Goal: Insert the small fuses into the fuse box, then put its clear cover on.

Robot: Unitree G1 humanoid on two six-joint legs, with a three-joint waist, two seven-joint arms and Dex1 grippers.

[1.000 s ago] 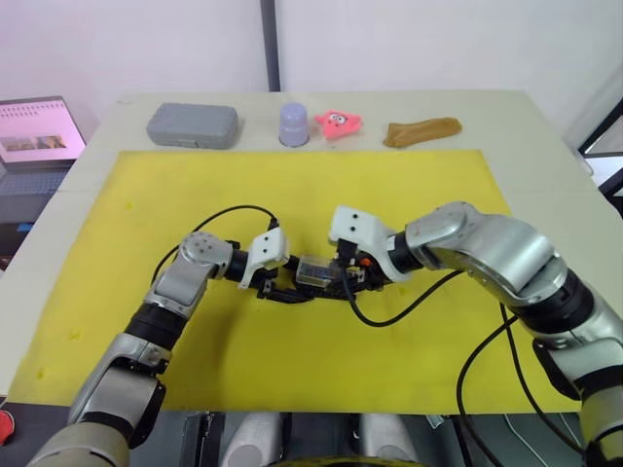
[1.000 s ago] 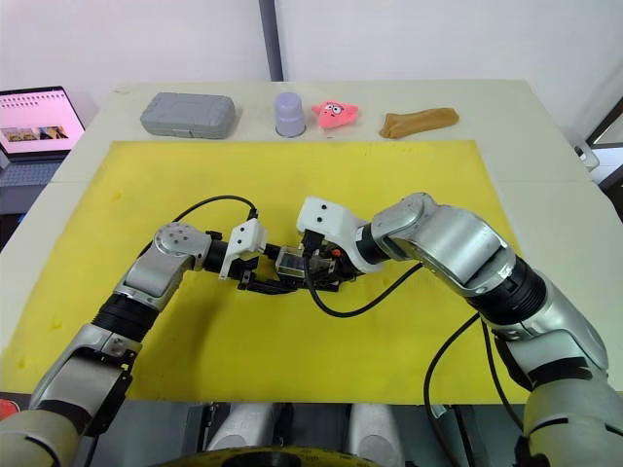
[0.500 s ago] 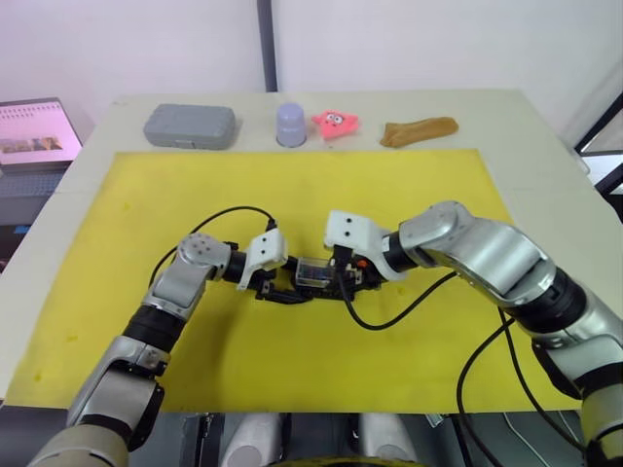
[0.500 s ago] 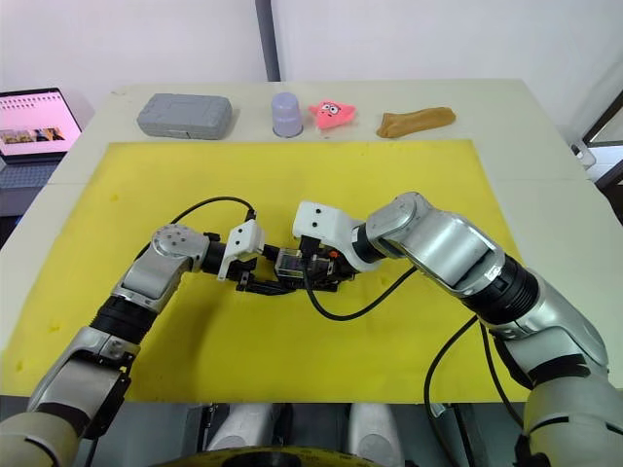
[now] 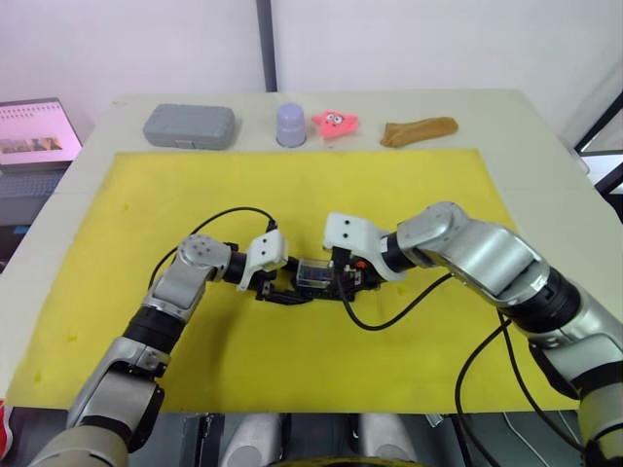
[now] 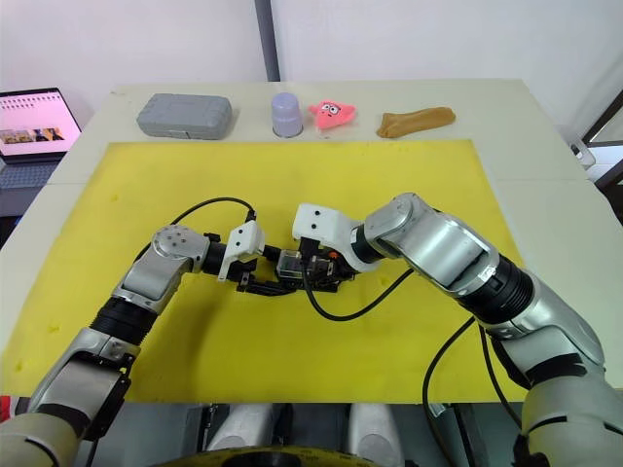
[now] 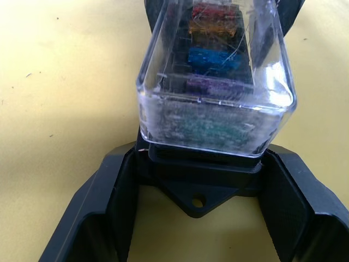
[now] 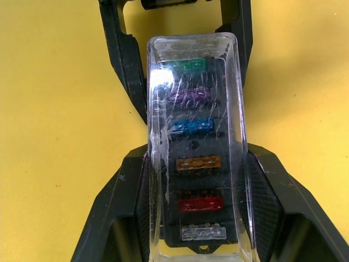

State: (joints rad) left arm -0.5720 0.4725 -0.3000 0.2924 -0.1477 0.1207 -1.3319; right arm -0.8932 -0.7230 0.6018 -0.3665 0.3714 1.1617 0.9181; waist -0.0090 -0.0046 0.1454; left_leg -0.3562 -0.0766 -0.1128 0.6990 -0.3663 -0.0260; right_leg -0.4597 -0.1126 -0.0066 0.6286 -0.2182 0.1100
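Note:
The black fuse box lies mid-mat between both grippers, with the clear cover sitting over it. Through the cover I see the small fuses in a row: green, purple, blue, amber, red and grey. My left gripper is shut on the box's black base at one end. My right gripper grips from the opposite end, its fingers pressed against the cover's long sides.
A yellow mat covers the table. Along the far edge stand a grey case, a lilac cup, a pink star toy and a brown object. A laptop sits at far left.
The right gripper has edged slightly toward the left one. The fuse box, cover and left gripper stay where they were.

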